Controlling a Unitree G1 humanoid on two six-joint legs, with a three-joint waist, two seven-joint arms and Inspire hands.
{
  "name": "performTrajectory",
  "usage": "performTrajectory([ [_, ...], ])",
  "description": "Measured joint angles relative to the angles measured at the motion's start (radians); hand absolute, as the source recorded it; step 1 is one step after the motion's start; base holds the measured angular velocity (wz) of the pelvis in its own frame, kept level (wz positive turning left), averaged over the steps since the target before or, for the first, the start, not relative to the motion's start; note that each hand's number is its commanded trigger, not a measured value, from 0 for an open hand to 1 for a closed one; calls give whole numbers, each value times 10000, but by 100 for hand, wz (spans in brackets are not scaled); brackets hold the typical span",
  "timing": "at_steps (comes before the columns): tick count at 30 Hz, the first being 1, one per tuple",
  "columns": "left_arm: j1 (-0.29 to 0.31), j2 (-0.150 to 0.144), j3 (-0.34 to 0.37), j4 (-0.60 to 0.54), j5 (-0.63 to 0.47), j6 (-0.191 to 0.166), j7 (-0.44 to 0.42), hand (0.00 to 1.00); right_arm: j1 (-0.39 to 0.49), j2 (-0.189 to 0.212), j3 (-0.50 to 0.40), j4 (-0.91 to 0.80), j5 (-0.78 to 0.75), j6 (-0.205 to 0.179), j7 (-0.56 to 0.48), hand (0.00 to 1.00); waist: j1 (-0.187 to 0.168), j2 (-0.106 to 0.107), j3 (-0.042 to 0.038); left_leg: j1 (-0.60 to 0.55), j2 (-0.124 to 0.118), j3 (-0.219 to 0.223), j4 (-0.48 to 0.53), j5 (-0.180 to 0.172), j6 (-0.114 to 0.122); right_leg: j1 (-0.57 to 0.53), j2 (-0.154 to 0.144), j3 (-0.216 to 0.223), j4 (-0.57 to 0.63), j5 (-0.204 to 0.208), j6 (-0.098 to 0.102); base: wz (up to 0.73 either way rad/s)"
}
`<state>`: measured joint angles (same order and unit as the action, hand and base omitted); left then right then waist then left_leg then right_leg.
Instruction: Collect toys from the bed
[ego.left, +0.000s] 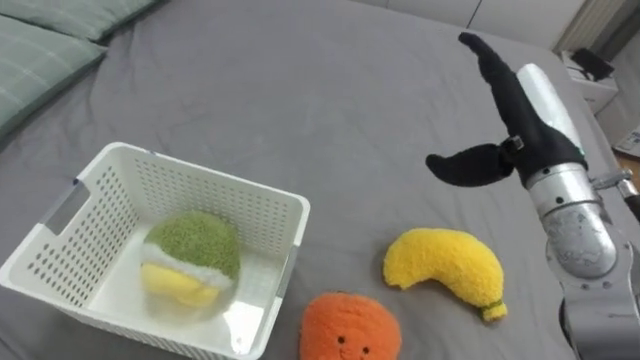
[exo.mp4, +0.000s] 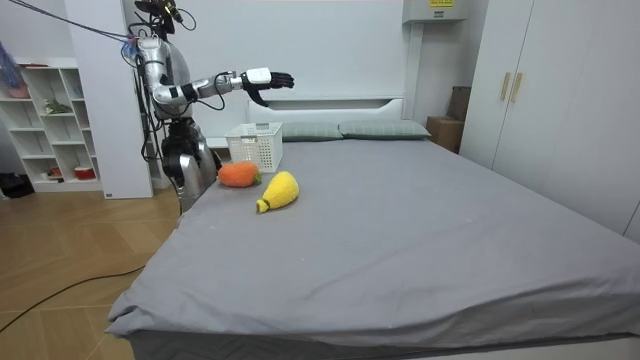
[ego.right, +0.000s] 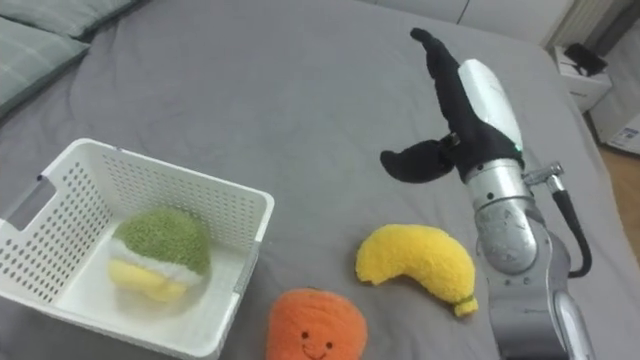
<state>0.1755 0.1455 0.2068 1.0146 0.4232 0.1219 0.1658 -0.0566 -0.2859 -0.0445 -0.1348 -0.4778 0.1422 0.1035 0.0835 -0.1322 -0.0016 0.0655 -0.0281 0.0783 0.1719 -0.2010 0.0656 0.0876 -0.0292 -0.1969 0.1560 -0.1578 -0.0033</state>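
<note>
A white slatted basket (ego.left: 262, 205) (ego.right: 240, 205) (exo.mp4: 254, 147) sits on the grey bed at my left, with a green and yellow plush toy (ego.left: 192, 258) (ego.right: 158, 252) inside it. A yellow plush banana (ego.left: 447, 267) (ego.right: 420, 262) (exo.mp4: 279, 191) lies on the bed to the basket's right. An orange plush fruit (ego.left: 347, 326) (ego.right: 314, 324) (exo.mp4: 237, 175) sits in front of the basket, near the bed's edge. My right hand (ego.left: 500, 115) (ego.right: 450, 110) (exo.mp4: 267, 80) hangs open above the bed, just beyond the banana, fingers straight, thumb spread, holding nothing.
Grey-green pillows (ego.left: 45, 50) (exo.mp4: 350, 129) lie at the head of the bed. In the room view I stand at the bed's side by the basket, with a white shelf unit (exo.mp4: 45, 120) behind me and wardrobes (exo.mp4: 560, 90) on the room view's right.
</note>
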Motion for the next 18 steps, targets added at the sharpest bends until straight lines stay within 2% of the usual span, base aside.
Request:
performTrajectory([
  [5, 17, 20, -61, -5, -6, 1, 80, 0, 0, -178, -264, 1030, 212, 7, -219, 0, -41, -89, 71, 12, 10, 10, 18, -6, 6, -32, -14, 19, 106, 0, 0, 0],
  [8, 56, 19, -169, -207, 1, 16, 224, 0, 0, -212, -260, 1459, 148, 33, -329, 0, -15, -136, 85, -59, 11, 31, 39, -11, 13, -109, -33, 22, 152, 0, 0, 0],
  [11, 76, 30, -161, -343, -7, 15, 337, 0, 0, -215, -256, 1823, 147, 31, -552, 0, 8, -199, 55, -173, 9, 34, 126, -11, 14, -199, -35, 20, 174, 1, 0, 0],
  [12, 91, 27, -162, -351, -23, 14, 429, 0, 3, -215, -238, 2013, 149, 16, -686, 0, 13, -180, 71, -194, 9, 35, 142, -11, 16, -209, -30, 14, 166, 1, 1, 0],
  [16, 147, 61, -322, -532, -618, -71, 640, 0, 1, -214, -187, 2944, 74, -133, -1134, 0, 70, -186, 49, -444, 14, 30, 178, -14, 19, -438, -16, 21, 159, 41, -3, 0],
  [18, 151, 62, -382, -526, -1060, -199, 708, 0, -26, -219, -190, 3641, 226, -244, -1445, 0, 87, -118, 32, -710, 13, 41, 204, 0, 36, -709, -14, 34, 165, 94, -2, -4],
])
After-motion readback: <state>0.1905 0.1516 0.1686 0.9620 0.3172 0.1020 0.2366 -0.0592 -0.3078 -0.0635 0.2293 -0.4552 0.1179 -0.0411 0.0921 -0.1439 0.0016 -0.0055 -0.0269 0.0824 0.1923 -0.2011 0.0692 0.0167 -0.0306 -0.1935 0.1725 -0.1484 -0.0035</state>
